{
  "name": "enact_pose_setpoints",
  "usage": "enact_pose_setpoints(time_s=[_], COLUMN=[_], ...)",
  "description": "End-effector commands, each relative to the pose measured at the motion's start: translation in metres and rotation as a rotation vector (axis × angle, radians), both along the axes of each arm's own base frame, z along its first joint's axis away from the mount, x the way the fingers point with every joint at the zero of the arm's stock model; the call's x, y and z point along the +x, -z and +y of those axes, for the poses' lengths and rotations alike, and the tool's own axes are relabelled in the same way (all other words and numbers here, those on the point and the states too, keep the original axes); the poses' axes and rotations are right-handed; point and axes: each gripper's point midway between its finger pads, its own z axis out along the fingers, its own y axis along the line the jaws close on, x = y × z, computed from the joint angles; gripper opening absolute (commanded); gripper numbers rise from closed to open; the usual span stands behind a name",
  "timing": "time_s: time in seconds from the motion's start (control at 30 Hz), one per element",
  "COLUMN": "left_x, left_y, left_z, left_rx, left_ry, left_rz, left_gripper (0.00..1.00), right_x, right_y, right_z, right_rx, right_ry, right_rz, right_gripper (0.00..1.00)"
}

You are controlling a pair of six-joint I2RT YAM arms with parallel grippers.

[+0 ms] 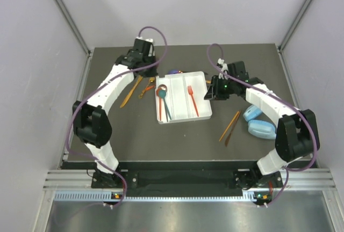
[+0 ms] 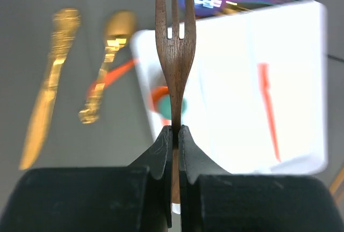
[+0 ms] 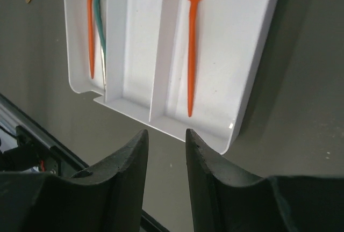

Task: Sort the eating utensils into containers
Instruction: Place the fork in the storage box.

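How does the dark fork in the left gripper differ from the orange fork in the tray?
Colour: the dark fork is wood-grained brown; the orange fork is plain orange. State: the dark fork is clamped by its handle in the left gripper; the orange fork lies loose, alone in an outer compartment of the white tray. Both are slim forks.

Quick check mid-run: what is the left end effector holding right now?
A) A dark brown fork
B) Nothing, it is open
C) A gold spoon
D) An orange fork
A: the left wrist view shows the left end effector shut on the handle of a dark brown fork, tines pointing away, while the orange fork lies in the white tray.
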Motion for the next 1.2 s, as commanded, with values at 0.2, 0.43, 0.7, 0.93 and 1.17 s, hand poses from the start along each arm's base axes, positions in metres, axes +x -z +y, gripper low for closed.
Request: enact_pose_setpoints(time_s=[0.2,0.43,0.7,0.93,1.17], left_x=[-0.027,-0.025,-0.021,-0.022,-0.024], left_y=[0.036,0.047,0.059,0.089,0.115], left_z=[-0.142,-0.198,-0.223,-0.23,-0.238], left_rx=[-0.164,-0.227,-0.271,-0.281,-0.226], left_ry=[0.221,0.247,0.188,0.096,0.0], left_rz=[0.087,0.095,0.098,0.124,0.128], left_gripper=[0.0,0.0,0.0,0.0,0.0], right_x=[0.028,0.027,0.022,0.019,0.018], right_y=[-0.078,-0.106,-0.097,-0.1,-0.095], right_z=[-0.081,-0.128,-0.126,-0.125,-0.122], right_rx=[-0.133,-0.148,-0.139,-0.138,-0.128], right_ry=[0.374,0.524,0.493,0.482,0.464], right_rz=[-0.291,-0.362,-0.336,-0.345,-0.331], right_gripper=[0.35,0.35,0.35,0.36,0.36])
